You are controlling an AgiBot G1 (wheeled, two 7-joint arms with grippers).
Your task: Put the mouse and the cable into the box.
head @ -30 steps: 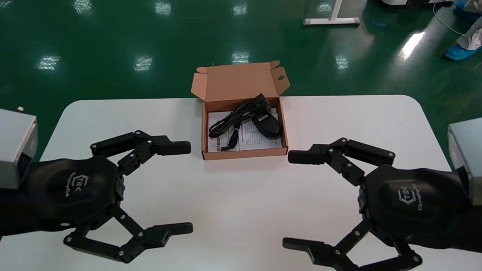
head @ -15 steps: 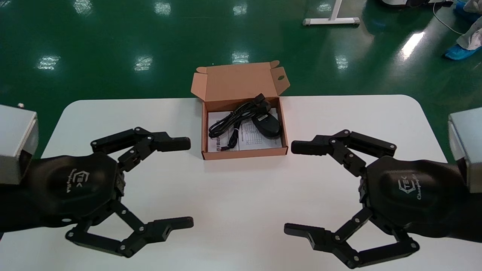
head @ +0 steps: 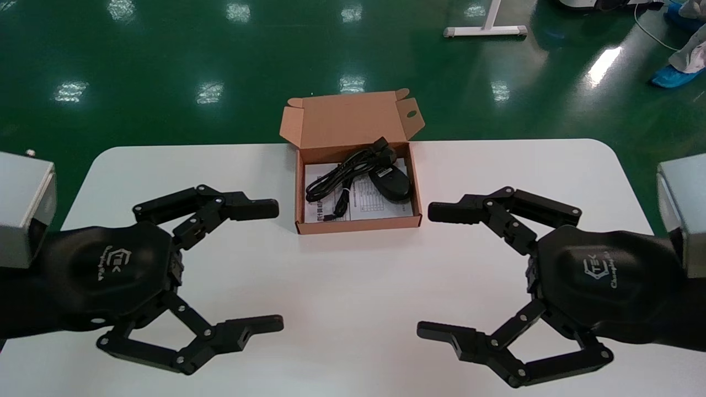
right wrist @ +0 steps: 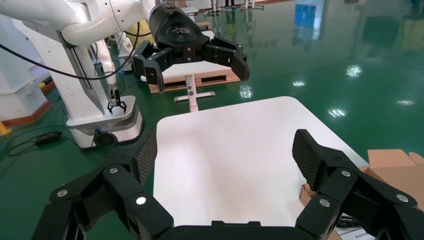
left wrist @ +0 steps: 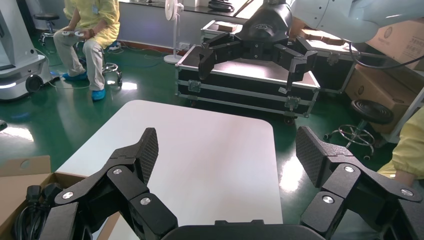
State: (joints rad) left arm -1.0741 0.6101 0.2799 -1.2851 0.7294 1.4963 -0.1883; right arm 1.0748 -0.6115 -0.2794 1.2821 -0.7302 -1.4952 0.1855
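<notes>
box (head: 358, 224): open from above | lid (head: 347, 118): upright at 12 o'clock, blocking that side | table (head: 342, 286): bare at 3, 6, 9 o'clock

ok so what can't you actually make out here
- Print on the white paper sheet in the open brown cardboard box: too small in the head view, partly under the coiled black cable.
- Black computer mouse: far end overlapped by the cable, head view.
- Most of the box: cut off by the edge and the open jaws of the left gripper and right gripper in the wrist views.
</notes>
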